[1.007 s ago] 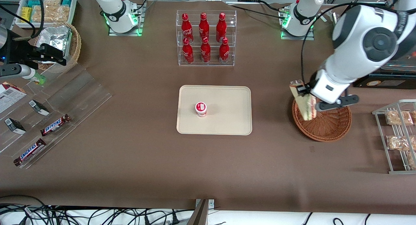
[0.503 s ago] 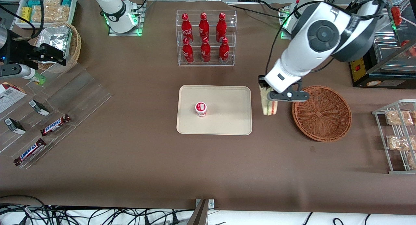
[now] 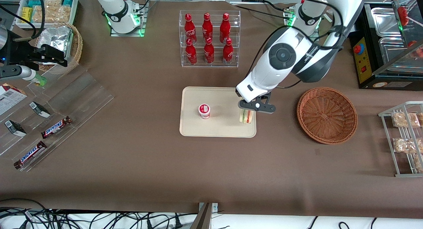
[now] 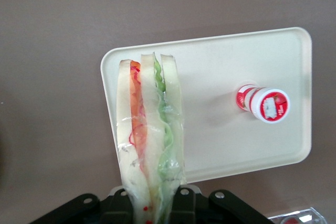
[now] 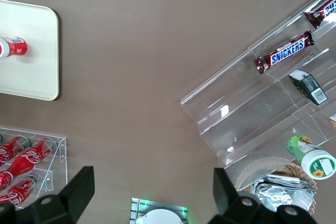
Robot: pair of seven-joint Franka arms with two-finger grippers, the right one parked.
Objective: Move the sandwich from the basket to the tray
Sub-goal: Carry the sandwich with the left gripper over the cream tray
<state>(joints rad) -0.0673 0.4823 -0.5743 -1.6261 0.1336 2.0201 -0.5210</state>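
Note:
The wrapped sandwich [image 3: 246, 117] [image 4: 151, 135], white bread with red and green layers, hangs point-down over the cream tray [image 3: 228, 128] [image 4: 220, 61], at the tray end nearest the basket. My gripper [image 3: 250, 114] [image 4: 153, 209] is shut on the sandwich from above; its black body hides the upper part in the front view. The reddish-brown wicker basket [image 3: 327, 115] sits empty on the table toward the working arm's end, apart from the gripper.
A small red-and-white cup [image 3: 204, 111] [image 4: 263, 103] stands on the tray near its middle. A clear rack of red bottles [image 3: 209, 39] stands farther from the front camera than the tray. A wire rack with snack packs [image 3: 404, 136] lies beside the basket.
My gripper has carried the sandwich from above the basket, across the table gap, to over the tray's end. The basket is left empty.

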